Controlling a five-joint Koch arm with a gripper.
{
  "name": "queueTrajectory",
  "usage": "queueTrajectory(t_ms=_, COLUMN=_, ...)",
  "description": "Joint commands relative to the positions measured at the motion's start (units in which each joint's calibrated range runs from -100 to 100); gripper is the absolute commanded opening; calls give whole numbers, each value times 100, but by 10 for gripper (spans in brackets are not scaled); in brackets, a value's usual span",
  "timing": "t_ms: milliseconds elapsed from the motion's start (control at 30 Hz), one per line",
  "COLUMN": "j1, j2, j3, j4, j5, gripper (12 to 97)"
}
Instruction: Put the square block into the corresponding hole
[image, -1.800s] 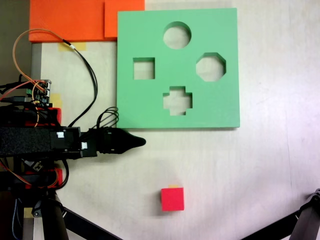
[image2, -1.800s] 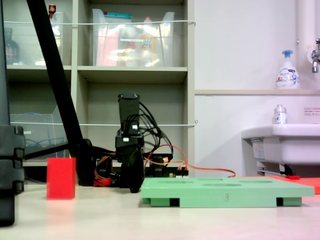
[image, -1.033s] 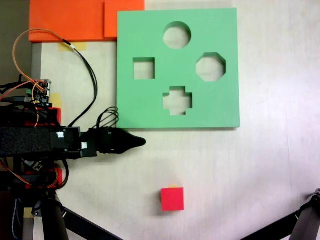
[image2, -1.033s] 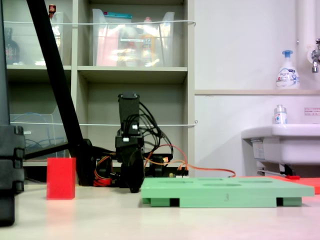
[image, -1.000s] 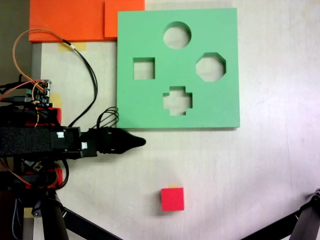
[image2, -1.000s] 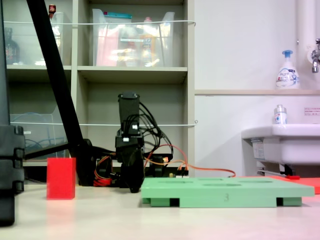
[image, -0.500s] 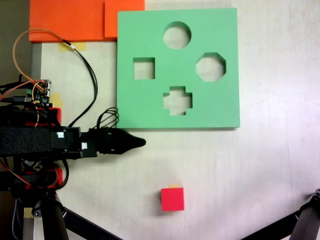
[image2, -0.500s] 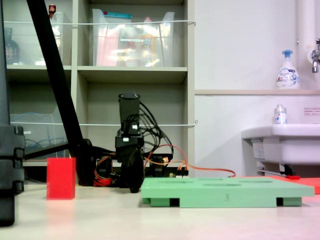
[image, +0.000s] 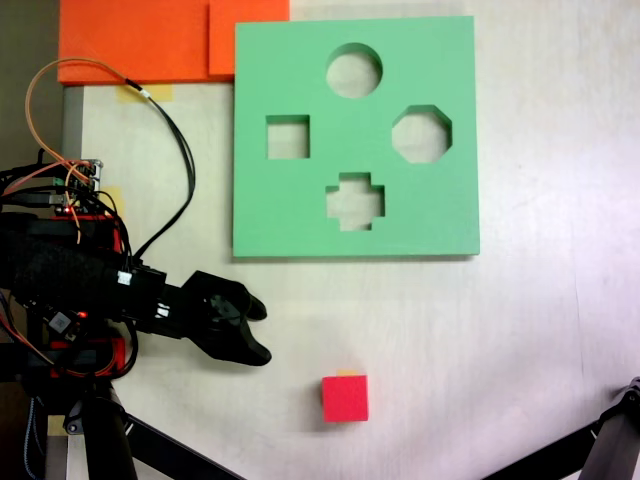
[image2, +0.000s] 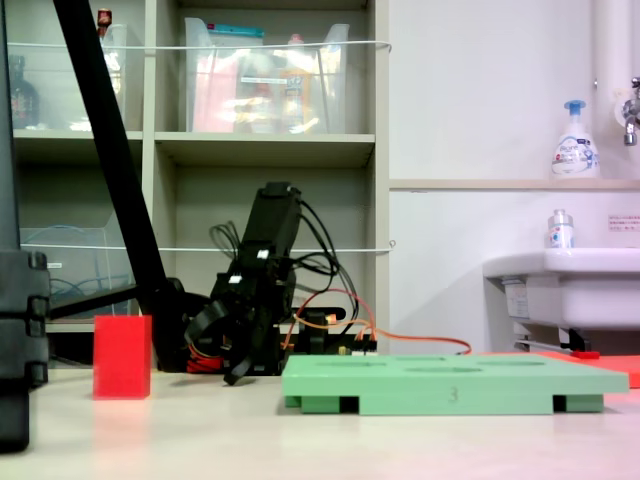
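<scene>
Top-down view; low table-level side view.

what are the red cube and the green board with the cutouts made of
The small red cube: probably foam, with matte, plain faces and no glare. The large flat green board with shaped cut-outs: likely the same kind of foam, with a dull, even surface, a thick edge and cleanly cut holes.

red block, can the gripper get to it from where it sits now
Probably yes. The gripper, jaws open, points toward the red block, and bare table lies between them. The green board sits off to the other side.
</scene>
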Motion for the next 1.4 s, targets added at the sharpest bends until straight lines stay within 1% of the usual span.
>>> queueTrajectory(t_ms=0, j1=-29, j2=-41, j3=143, j4=-618, j5=796, gripper=432)
queueTrajectory(t_ms=100, j1=44, j2=-41, j3=1229, j4=-2091, j5=1197, gripper=432)
queueTrajectory(t_ms=233, j1=171, j2=29, j3=3762, j4=-5192, j5=1670, gripper=430)
queueTrajectory(t_ms=367, j1=244, j2=1495, j3=6065, j4=-7532, j5=1841, gripper=430)
queueTrajectory(t_ms=567, j1=215, j2=3492, j3=9106, j4=-10103, j5=1792, gripper=432)
queueTrajectory(t_ms=633, j1=107, j2=4205, j3=9923, j4=-10690, j5=1675, gripper=437)
queueTrajectory(t_ms=667, j1=78, j2=4638, j3=10462, j4=-10700, j5=1617, gripper=506)
queueTrajectory(t_ms=767, j1=10, j2=5420, j3=11269, j4=-10700, j5=1480, gripper=638)
queueTrajectory(t_ms=933, j1=-73, j2=6230, j3=11439, j4=-10700, j5=1372, gripper=861)
queueTrajectory(t_ms=1000, j1=-117, j2=6635, j3=11459, j4=-10700, j5=1280, gripper=921)
queueTrajectory(t_ms=1067, j1=-151, j2=6984, j3=11449, j4=-10700, j5=1114, gripper=954)
queueTrajectory(t_ms=1367, j1=-283, j2=8032, j3=11469, j4=-10700, j5=957, gripper=954)
